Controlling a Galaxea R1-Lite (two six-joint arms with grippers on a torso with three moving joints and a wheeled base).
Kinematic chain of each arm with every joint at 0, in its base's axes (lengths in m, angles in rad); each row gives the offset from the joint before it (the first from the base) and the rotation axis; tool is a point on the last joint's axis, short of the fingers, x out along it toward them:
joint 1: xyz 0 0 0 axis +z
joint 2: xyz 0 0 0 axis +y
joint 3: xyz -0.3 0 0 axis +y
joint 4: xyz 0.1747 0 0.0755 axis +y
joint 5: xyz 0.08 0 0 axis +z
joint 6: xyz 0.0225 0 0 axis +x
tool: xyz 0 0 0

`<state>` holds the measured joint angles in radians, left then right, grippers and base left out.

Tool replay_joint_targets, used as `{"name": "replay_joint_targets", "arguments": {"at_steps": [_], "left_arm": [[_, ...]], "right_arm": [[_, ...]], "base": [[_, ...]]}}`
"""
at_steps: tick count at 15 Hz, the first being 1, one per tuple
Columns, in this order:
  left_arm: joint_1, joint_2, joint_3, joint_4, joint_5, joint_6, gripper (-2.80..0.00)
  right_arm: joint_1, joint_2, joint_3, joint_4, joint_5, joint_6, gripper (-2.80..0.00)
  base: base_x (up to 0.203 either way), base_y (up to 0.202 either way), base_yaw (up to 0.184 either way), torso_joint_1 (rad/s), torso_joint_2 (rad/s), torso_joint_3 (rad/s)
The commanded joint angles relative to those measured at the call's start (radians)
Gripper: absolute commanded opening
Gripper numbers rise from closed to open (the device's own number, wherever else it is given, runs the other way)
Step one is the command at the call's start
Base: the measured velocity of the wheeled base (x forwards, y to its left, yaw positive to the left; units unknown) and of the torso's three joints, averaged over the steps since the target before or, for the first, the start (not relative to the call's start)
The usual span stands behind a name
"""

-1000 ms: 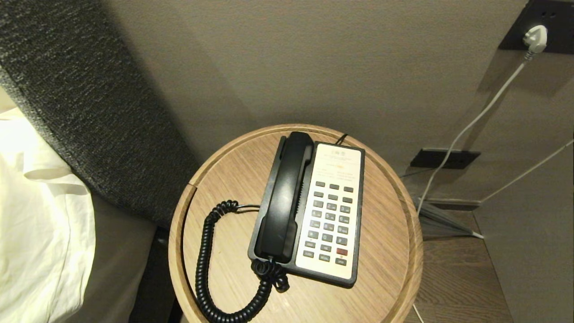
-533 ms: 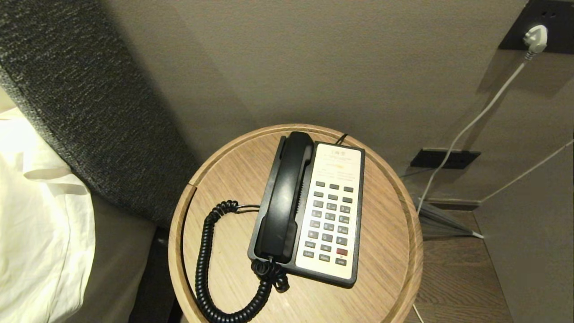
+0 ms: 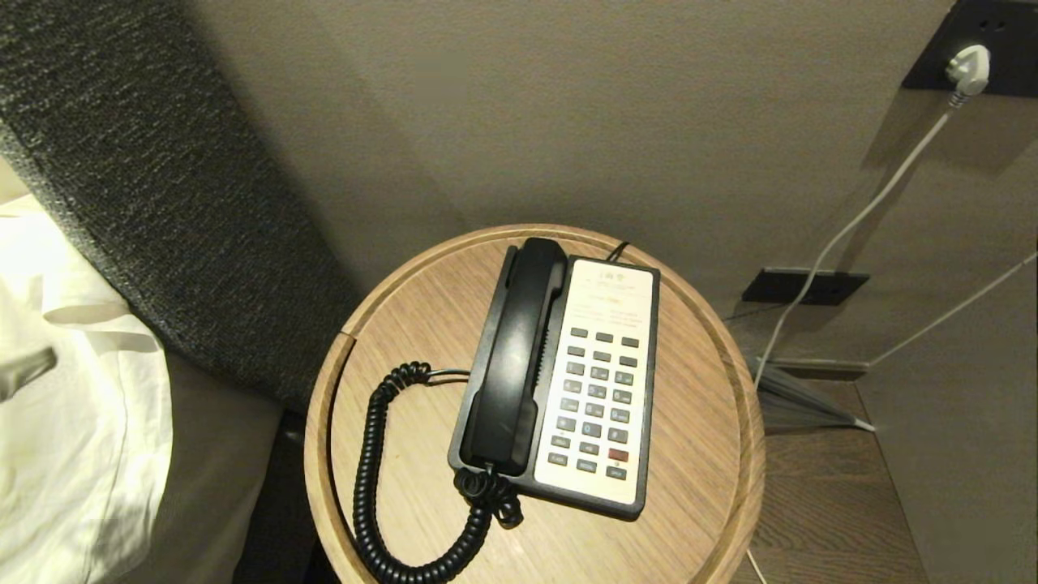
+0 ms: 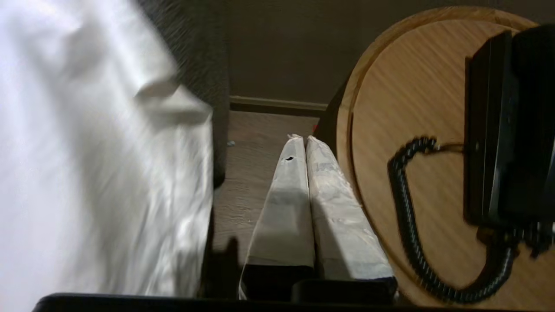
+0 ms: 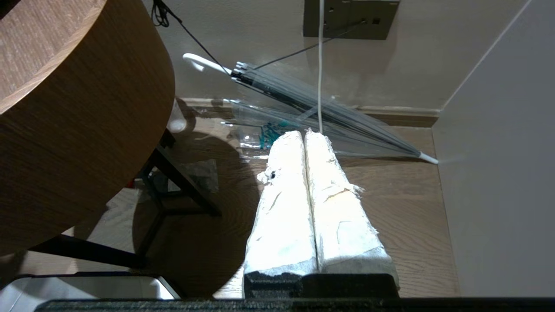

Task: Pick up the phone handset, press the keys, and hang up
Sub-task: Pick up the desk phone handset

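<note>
The black phone handset (image 3: pixel 515 361) lies in its cradle on the left side of the black-and-white phone base (image 3: pixel 604 381), whose keys face up. Its black coiled cord (image 3: pixel 369 487) loops over the round wooden table (image 3: pixel 689 503). My left gripper (image 3: pixel 40 361) shows at the far left edge of the head view, over the bed and well away from the phone. The left wrist view has that gripper (image 4: pixel 305 138) shut and empty, left of the table's rim, with the cord (image 4: pixel 405 208) and handset (image 4: pixel 531 130) off to its side. My right gripper (image 5: pixel 305 133) hangs shut and empty low beside the table.
White bed linen (image 3: pixel 73 422) and a dark upholstered headboard (image 3: pixel 162 178) stand left of the table. A folded clear umbrella (image 5: pixel 312 108) lies on the wood floor to the right, under a white cable and plug (image 3: pixel 969 69). The wall runs close behind.
My left gripper has risen into the head view at its left edge; it was out of view before. The phone, handset and cord have not moved.
</note>
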<state>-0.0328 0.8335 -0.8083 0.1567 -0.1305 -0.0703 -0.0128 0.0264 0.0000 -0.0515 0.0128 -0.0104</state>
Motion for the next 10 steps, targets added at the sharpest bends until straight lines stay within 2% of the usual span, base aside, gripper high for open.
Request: {"name": "replay_joint_targets", "arguments": {"at_steps": [1,3,6,8,10], "left_arm": [[-0.08,0.443,-0.231,0.036,-0.003,-0.017,-2.8],[-0.248,0.622,-0.349,0.067,0.04,-0.055,-2.8],[-0.451,0.693,-0.451,0.145,0.098,-0.153,-2.8],[-0.485,0.679,-0.533,0.28,0.115,-0.204,-2.8],[-0.493,0.652,-0.586,0.341,0.118,-0.207,-2.8]], "right_arm": [[0.0,0.0,0.02,-0.001,0.0,0.0,-2.8],[0.0,0.0,0.02,-0.001,0.0,0.0,-2.8],[0.0,0.0,0.02,-0.001,0.0,0.0,-2.8],[0.0,0.0,0.02,-0.001,0.0,0.0,-2.8],[0.0,0.0,0.02,-0.001,0.0,0.0,-2.8]], "base": [[0.0,0.0,0.0,0.0,0.0,0.0],[0.0,0.0,0.0,0.0,0.0,0.0],[0.0,0.0,0.0,0.0,0.0,0.0],[0.0,0.0,0.0,0.0,0.0,0.0],[0.0,0.0,0.0,0.0,0.0,0.0]]}}
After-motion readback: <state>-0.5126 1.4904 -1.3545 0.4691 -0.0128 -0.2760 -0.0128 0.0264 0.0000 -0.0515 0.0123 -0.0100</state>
